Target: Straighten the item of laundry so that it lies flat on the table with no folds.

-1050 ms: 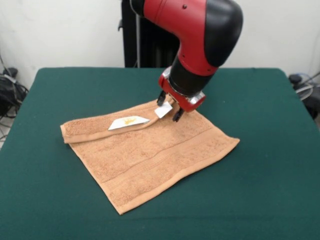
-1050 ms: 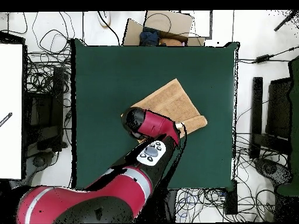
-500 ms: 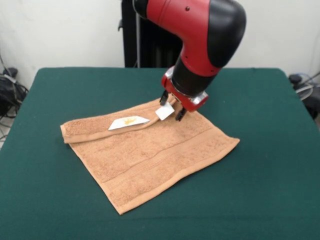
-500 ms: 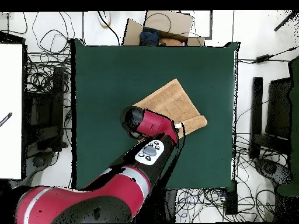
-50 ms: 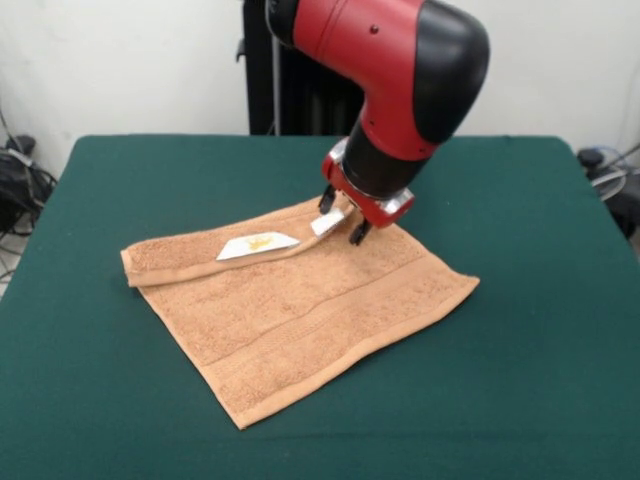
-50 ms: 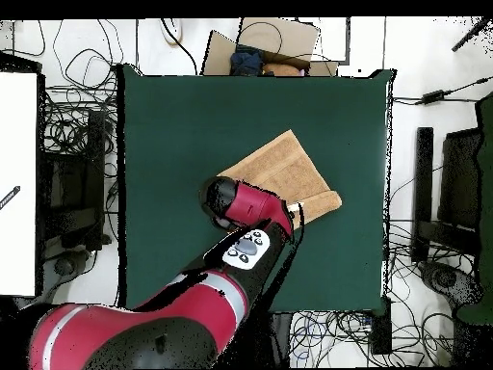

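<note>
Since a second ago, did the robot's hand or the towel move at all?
Only a little. The gripper lifted slightly off the folded edge, then dipped back to about where it began, fingers open around the small white tag. It pulled nothing flat. The towel kept its shape on the table, its far edge folded over, with the larger white tag lying on the fold.

- In the overhead view the arm (image 6: pixel 231 279) covers the pincer and the towel's (image 6: pixel 284 169) near edge.
- The bench's (image 5: pixel 540 400) near edge is cut off in the front view.
- Print on the tag (image 5: pixel 256 244) is too small to read.
</note>
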Motion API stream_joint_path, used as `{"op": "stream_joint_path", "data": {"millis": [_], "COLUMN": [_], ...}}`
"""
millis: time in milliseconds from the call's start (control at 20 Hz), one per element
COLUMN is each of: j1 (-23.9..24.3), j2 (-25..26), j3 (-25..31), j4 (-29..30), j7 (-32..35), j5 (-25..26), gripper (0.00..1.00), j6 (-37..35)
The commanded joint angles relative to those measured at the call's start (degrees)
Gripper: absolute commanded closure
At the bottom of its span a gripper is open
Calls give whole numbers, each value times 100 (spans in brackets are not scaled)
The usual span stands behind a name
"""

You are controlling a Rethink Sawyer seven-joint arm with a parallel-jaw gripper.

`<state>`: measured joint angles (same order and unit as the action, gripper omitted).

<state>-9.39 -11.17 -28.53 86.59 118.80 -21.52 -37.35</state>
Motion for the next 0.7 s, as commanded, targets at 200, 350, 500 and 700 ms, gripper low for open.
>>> {"op": "stream_joint_path", "data": {"millis": [200,350,500,700], "j1": [-119,-146,-168,-178], "j2": [352,369,385,381], "j3": [400,340,295,271], "j4": [-330,-357,-381,-390], "j7": [1397,1433,1459,1460], "j5": [-109,-96,-91,-89], "gripper": [0,0,0,0], "j6": [-696,-834,-911,-941]}}
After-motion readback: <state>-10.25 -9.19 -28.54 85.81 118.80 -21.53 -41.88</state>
